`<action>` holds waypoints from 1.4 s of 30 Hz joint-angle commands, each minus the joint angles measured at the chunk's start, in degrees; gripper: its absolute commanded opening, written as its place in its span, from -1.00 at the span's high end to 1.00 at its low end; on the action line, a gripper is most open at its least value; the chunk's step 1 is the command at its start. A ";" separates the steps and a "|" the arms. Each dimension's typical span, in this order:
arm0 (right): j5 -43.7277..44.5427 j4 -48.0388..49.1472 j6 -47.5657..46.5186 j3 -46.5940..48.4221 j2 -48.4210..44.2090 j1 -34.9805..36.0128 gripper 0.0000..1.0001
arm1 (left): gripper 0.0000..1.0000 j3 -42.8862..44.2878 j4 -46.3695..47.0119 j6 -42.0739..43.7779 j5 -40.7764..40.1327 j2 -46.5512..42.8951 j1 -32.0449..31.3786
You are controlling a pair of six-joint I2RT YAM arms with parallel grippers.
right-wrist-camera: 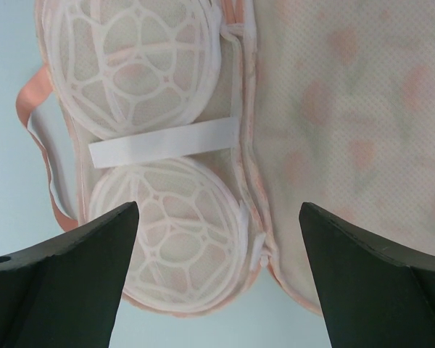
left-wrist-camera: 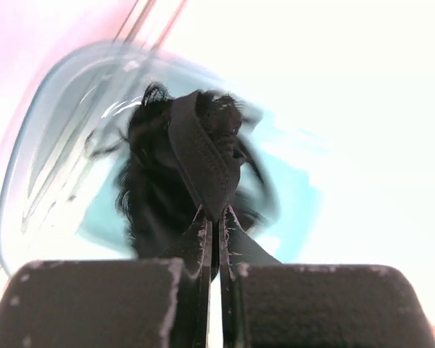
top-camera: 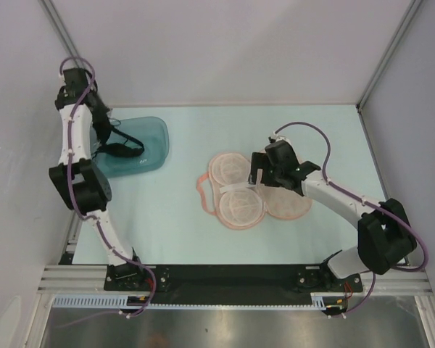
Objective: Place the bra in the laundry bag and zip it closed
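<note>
left gripper pinched fully shut on a fold of the bra, fingers pressed together with black fabric bunched just past the tips; the bra sits in the teal tub at the far left of the table, well apart from the bag; the bag lies open mid-table, two white-ribbed mesh domes facing up and its peach half spread flat beside them; right gripper hovers over the bag with jaws spread wide, holding nothing.

the step in hand looks like the pick-up: the bra is gripped but not yet carried across, so the task seems early, with placing and zipping both left to do; the next move likely calls for a clean lift out of the tub, high enough that trailing straps clear the rim, then a carry across to the open domes; the right gripper may need to steady the bag.

the left wrist view is blurred and washed out, so how much fabric is caught, and whether the bra touches the tub floor, cannot be told; from above the left arm covers part of the tub; the zip pull is not visible in any view.
</note>
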 commanded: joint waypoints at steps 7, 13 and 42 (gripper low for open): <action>-1.31 -10.16 -3.24 5.87 -13.53 0.66 -0.97 | 1.00 -1.45 4.88 -2.89 15.15 -39.79 -6.36; -13.69 -7.01 -7.19 5.88 -22.84 2.59 -0.99 | 1.00 -16.48 22.63 -11.32 36.69 -56.17 -10.40; 28.32 29.38 -12.11 -16.18 -20.31 54.63 -0.95 | 1.00 -67.64 33.82 -43.15 26.33 -86.06 -45.39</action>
